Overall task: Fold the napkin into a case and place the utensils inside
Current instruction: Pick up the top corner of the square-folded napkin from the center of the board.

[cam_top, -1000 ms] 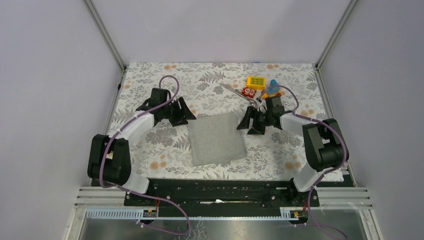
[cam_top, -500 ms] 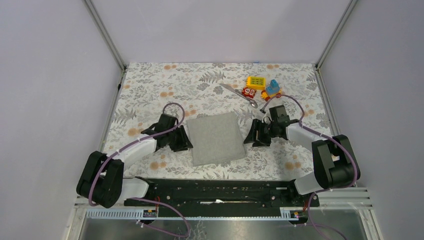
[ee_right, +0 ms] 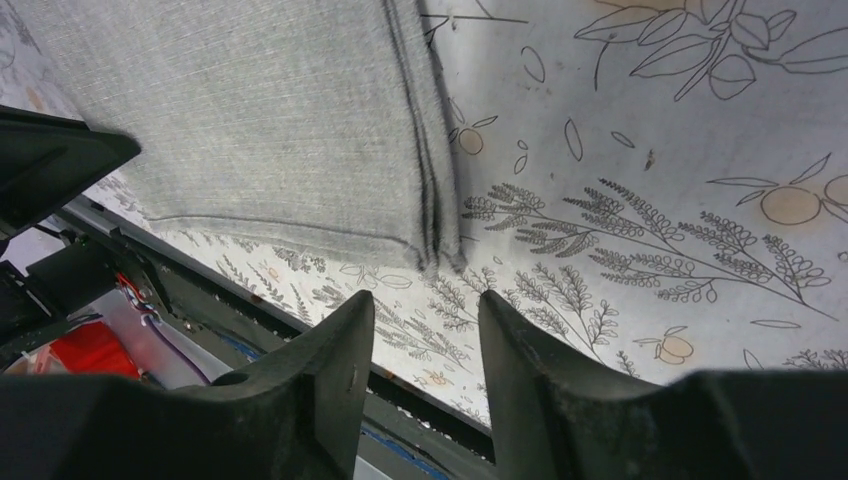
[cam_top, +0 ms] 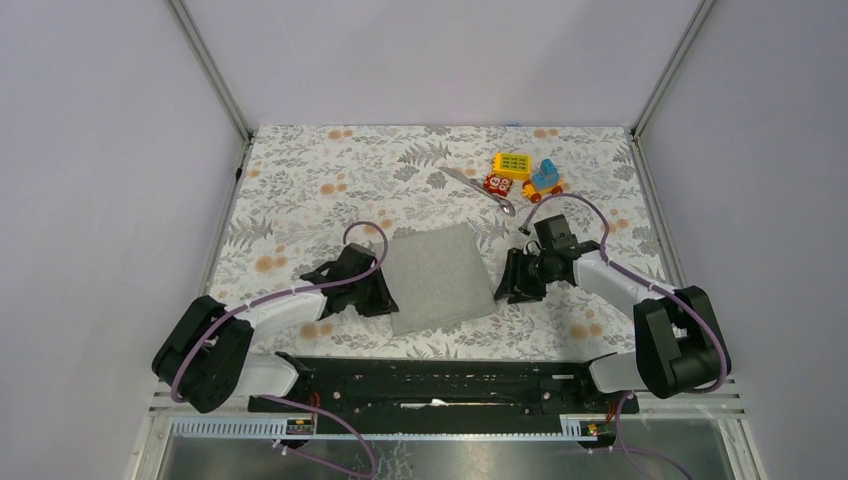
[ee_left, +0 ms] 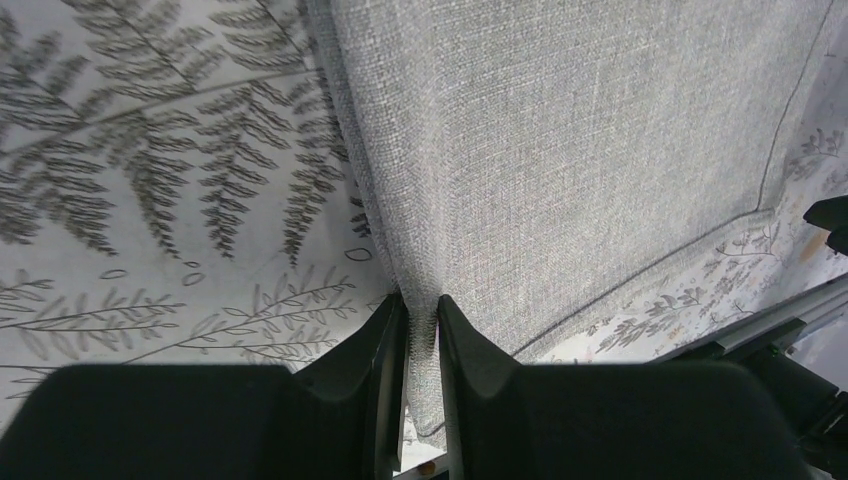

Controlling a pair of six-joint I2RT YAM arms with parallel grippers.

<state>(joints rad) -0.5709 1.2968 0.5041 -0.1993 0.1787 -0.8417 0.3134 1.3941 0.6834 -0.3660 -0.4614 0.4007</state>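
The grey napkin [cam_top: 440, 277] lies folded flat on the floral tablecloth, with layered edges showing at its right side in the right wrist view [ee_right: 250, 120]. My left gripper [cam_top: 385, 296] is shut on the napkin's near-left edge; a pinched ridge of cloth [ee_left: 420, 325] runs between the jaws. My right gripper [cam_top: 506, 287] is open and empty just off the napkin's near-right corner [ee_right: 437, 255], with its fingertips [ee_right: 352, 312] short of the cloth. The silver utensils [cam_top: 480, 188] lie at the back, right of centre, with a spoon bowl toward me.
Toy blocks sit behind the utensils: yellow [cam_top: 512, 163], red [cam_top: 495, 182], blue [cam_top: 546, 177]. The black base rail [cam_top: 440, 375] runs along the table's near edge, close to both grippers. The frame posts stand at the back corners.
Both arms have drawn back toward the near edge. The left gripper slid down the napkin's left edge and closed on it. The right gripper moved to the near-right corner.
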